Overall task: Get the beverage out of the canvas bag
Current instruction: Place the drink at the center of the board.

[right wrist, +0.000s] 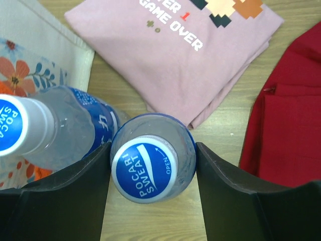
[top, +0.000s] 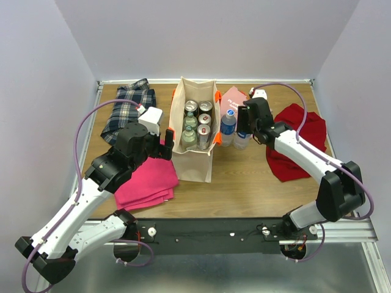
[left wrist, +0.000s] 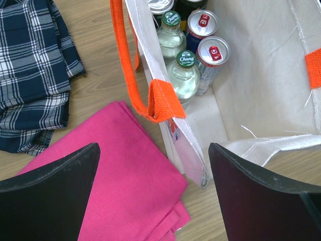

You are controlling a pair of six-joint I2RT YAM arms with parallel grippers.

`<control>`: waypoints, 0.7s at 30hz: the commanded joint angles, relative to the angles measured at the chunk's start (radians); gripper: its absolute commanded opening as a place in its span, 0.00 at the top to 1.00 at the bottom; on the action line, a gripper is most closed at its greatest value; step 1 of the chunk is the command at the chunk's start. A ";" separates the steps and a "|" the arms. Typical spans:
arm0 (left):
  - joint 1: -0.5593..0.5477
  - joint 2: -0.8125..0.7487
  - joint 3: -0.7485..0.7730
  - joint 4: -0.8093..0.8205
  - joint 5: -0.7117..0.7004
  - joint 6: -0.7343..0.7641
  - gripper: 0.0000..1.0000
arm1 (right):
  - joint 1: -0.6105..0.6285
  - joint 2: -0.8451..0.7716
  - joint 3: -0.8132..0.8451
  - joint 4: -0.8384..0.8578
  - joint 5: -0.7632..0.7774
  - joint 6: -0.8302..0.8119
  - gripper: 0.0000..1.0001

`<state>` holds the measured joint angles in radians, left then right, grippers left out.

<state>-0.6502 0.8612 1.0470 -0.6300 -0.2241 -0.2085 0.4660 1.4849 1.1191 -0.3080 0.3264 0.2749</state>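
Observation:
The beige canvas bag (top: pixel 194 162) with orange handles (left wrist: pixel 131 75) stands upright mid-table and holds several cans (left wrist: pixel 213 55) and two green-capped glass bottles (left wrist: pixel 184 75). My left gripper (left wrist: pixel 153 150) is open and hovers just left of the bag, both fingers outside it, holding nothing. Outside the bag on its right, my right gripper (right wrist: pixel 153 150) is shut on a clear Pocari Sweat bottle (right wrist: pixel 145 168), with a finger pressed to each side. That bottle (top: pixel 242 141) stands on the table next to a second one (right wrist: pixel 50 130).
A folded bright pink cloth (left wrist: pixel 130 175) lies left of the bag, with a plaid shirt (left wrist: pixel 30 75) behind it. A pale pink printed shirt (right wrist: pixel 185 50) and a red garment (right wrist: pixel 291 125) lie on the right of the table. The bag's floral wall (right wrist: pixel 30 60) is close to the bottles.

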 commanded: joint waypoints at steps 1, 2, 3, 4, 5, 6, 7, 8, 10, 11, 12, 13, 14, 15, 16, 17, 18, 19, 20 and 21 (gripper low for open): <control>-0.003 -0.008 -0.005 0.013 0.006 -0.005 0.01 | -0.004 0.015 -0.064 0.023 0.086 0.024 0.71; -0.003 -0.011 -0.005 0.013 0.005 -0.002 0.01 | -0.003 0.026 -0.062 0.027 0.080 0.033 0.71; -0.003 -0.010 -0.007 0.010 0.005 -0.003 0.01 | -0.003 0.034 -0.061 0.027 0.079 0.040 0.71; -0.003 -0.011 -0.005 0.012 0.003 -0.002 0.01 | -0.004 0.037 -0.059 0.029 0.082 0.046 0.71; -0.003 -0.011 -0.007 0.010 0.000 -0.002 0.01 | -0.003 0.040 -0.062 0.044 0.077 0.052 0.71; -0.003 -0.013 -0.007 0.012 0.000 -0.003 0.01 | -0.003 0.044 -0.065 0.049 0.074 0.055 0.71; -0.003 -0.014 -0.008 0.012 -0.001 -0.003 0.01 | -0.003 0.046 -0.067 0.052 0.077 0.061 0.71; -0.003 -0.014 -0.008 0.012 -0.001 -0.005 0.01 | -0.003 0.048 -0.068 0.062 0.076 0.067 0.71; -0.005 -0.011 -0.008 0.012 -0.001 -0.003 0.01 | -0.003 0.057 -0.068 0.069 0.097 0.076 0.71; -0.005 -0.011 -0.008 0.013 0.000 -0.002 0.01 | -0.003 0.057 -0.073 0.085 0.106 0.078 0.71; -0.003 -0.010 -0.008 0.013 0.000 -0.003 0.01 | -0.003 0.058 -0.070 0.086 0.118 0.078 0.71; -0.003 -0.008 -0.005 0.012 0.000 -0.003 0.01 | -0.003 0.064 -0.065 0.087 0.120 0.078 0.72; -0.003 -0.007 -0.008 0.012 0.000 -0.002 0.01 | -0.003 0.066 -0.055 0.084 0.117 0.078 0.72; -0.003 -0.007 -0.008 0.012 0.000 -0.002 0.01 | -0.003 0.071 -0.050 0.078 0.114 0.076 0.72; -0.003 -0.010 -0.008 0.013 -0.001 0.000 0.01 | -0.003 0.071 -0.047 0.073 0.108 0.076 0.73; -0.003 -0.008 -0.008 0.010 -0.003 -0.002 0.01 | -0.004 0.071 -0.047 0.064 0.105 0.076 0.73; -0.003 -0.010 -0.010 0.009 -0.003 0.000 0.01 | -0.003 0.068 -0.050 0.058 0.099 0.076 0.72; -0.003 -0.014 -0.012 0.009 -0.006 -0.002 0.01 | -0.003 0.061 -0.053 0.053 0.094 0.075 0.72; -0.005 -0.017 -0.015 0.007 -0.009 -0.003 0.01 | -0.003 0.046 -0.056 0.043 0.088 0.075 0.72; -0.003 -0.019 -0.018 0.006 -0.009 -0.003 0.01 | -0.003 0.040 -0.064 0.038 0.082 0.073 0.71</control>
<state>-0.6502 0.8608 1.0466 -0.6300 -0.2245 -0.2085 0.4656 1.5089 1.0885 -0.1802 0.4065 0.3401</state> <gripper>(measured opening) 0.988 0.698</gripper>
